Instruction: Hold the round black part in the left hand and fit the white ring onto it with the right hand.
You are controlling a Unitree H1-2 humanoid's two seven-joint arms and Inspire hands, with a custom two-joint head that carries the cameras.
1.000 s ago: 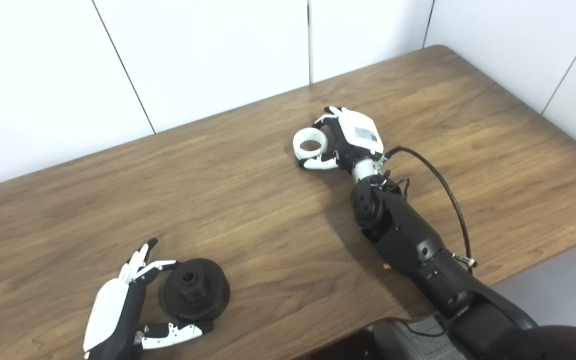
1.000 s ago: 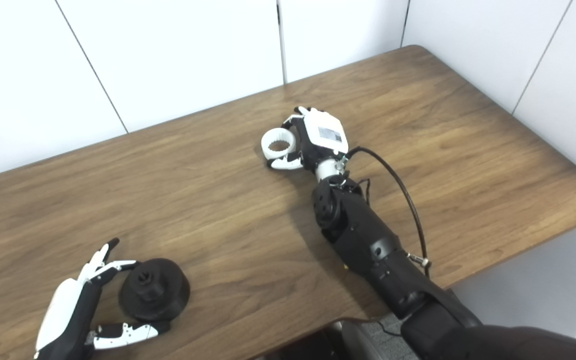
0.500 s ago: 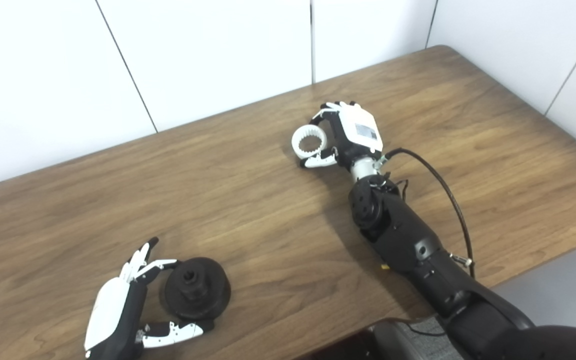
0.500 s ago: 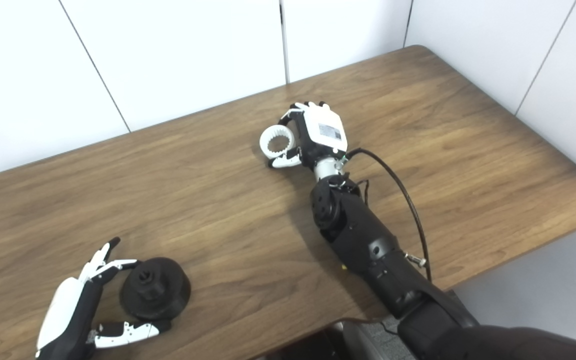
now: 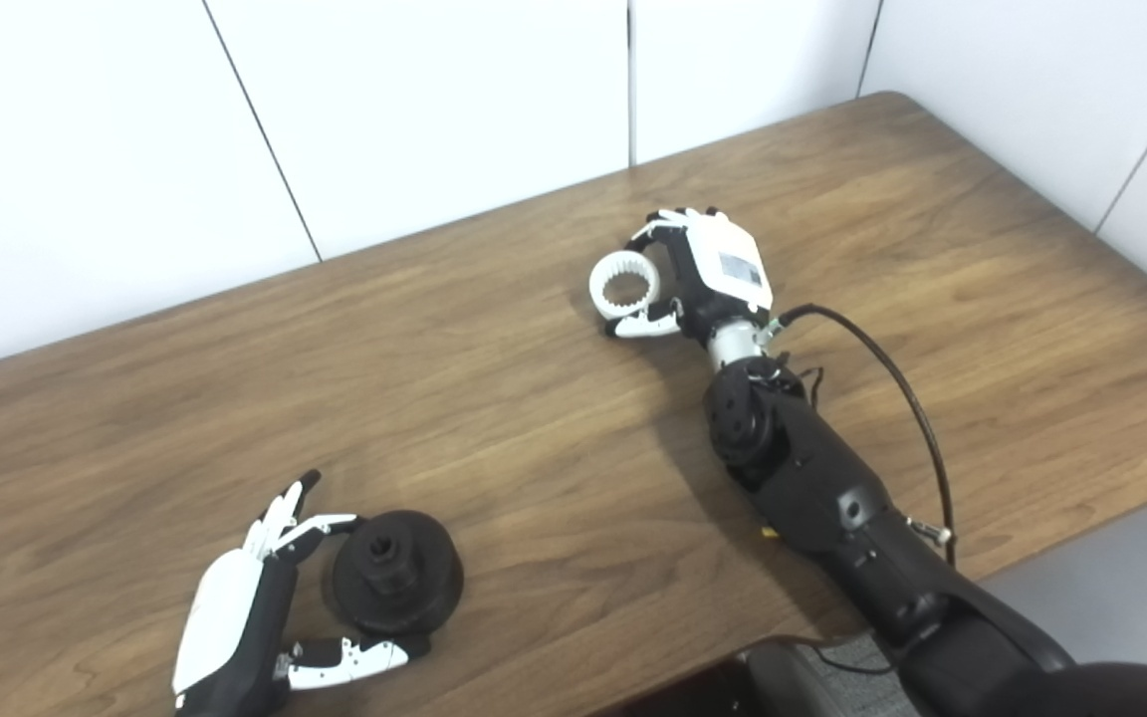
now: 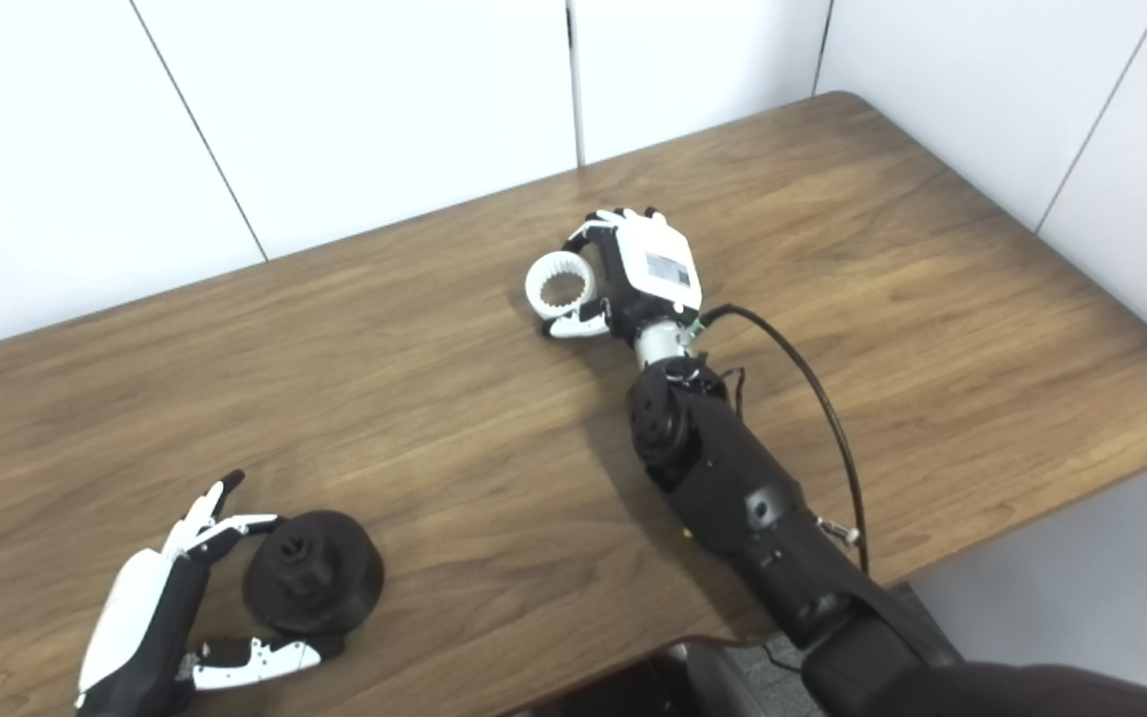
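Wooden table (image 5: 494, 378) against white wall panels (image 5: 414, 110) bears both parts

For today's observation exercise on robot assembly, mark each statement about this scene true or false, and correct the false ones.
1. The white ring is already fitted onto the black part. False: they lie far apart on the table.
2. The right hand is at the white ring, fingers and thumb around it. True.
3. The black part is lifted clear of the table. False: it rests on the table beside the left hand.
4. The left hand's fingers and thumb bracket the black part. True.
5. A cable runs along the left arm. False: it runs by the right arm.
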